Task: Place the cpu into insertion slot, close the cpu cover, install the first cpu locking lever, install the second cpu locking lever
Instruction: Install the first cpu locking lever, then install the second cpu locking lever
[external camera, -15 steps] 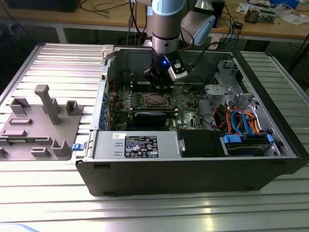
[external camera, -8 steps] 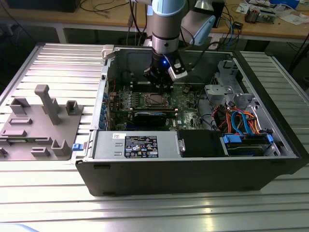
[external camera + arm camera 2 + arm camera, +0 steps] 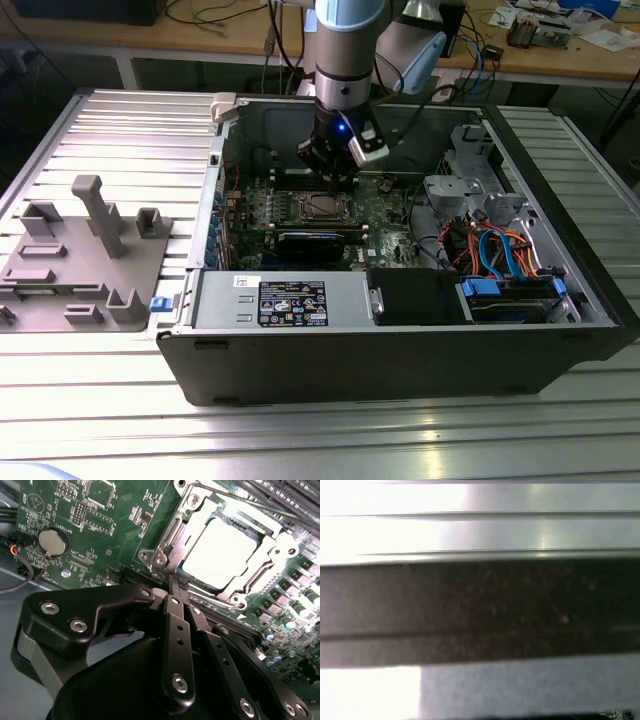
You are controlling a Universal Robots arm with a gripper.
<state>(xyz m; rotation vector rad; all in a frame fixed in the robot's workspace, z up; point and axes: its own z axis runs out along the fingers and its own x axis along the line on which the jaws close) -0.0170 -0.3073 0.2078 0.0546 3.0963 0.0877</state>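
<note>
Gripper (image 3: pixel 174 582) fingers are drawn together, tips meeting at a thin metal lever (image 3: pixel 169 555) on the edge of the insertion slot (image 3: pixel 172 535); whether they clamp it cannot be told. In the exterior view, the gripper (image 3: pixel 330 178) hangs from one arm (image 3: pixel 345 50) inside an open computer case (image 3: pixel 400 350), directly above the slot (image 3: pixel 312 207) on the green circuit board (image 3: pixel 385 215).

The second wrist view adds detail: one cpu (image 3: pixel 220 552) seated in the slot, its bright metal top showing through the window of one cpu cover (image 3: pixel 277 545), which lies flat over it. One round coin battery (image 3: pixel 53 540) sits on the board (image 3: pixel 115 525), well apart from the slot.

The exterior view alone takes in one grey fixture tray (image 3: pixel 85 262) on the ribbed table (image 3: pixel 130 130), on that view's left of the case.
</note>
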